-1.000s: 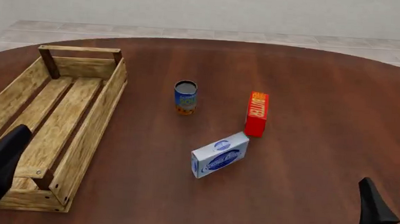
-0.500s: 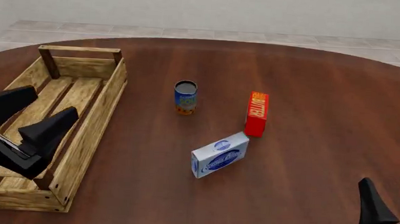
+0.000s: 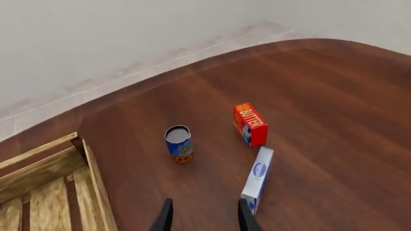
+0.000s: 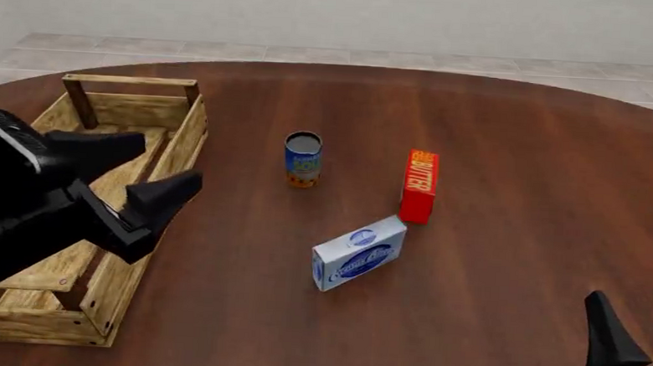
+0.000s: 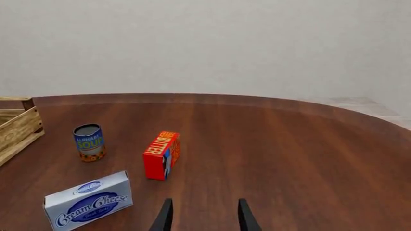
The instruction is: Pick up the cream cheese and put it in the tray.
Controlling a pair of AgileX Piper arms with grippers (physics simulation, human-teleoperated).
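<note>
The cream cheese (image 4: pixel 359 254), a white-and-light-blue box with a dark blue oval logo, stands on the table in front of the butter box; it also shows in the left wrist view (image 3: pixel 257 178) and the right wrist view (image 5: pixel 88 200). The tray (image 4: pixel 131 81), a light-wood slatted crate, lies at the left, also in the left wrist view (image 3: pixel 45 168) and the right wrist view (image 5: pixel 16 127). My left gripper (image 4: pixel 173 160) is open and empty above the tray's right wall, well left of the cream cheese. My right gripper (image 4: pixel 635 301) is open and empty at the near right.
A blue soup can (image 4: pixel 303 159) stands behind the cream cheese. A red-orange butter box (image 4: pixel 419 184) stands on its long edge to the can's right, its near end close to the cream cheese. The dark wood table (image 4: pixel 529 160) is round.
My left arm has swung up and to the right, from the tray's near left corner to above its right wall. The right arm and all objects have not moved.
</note>
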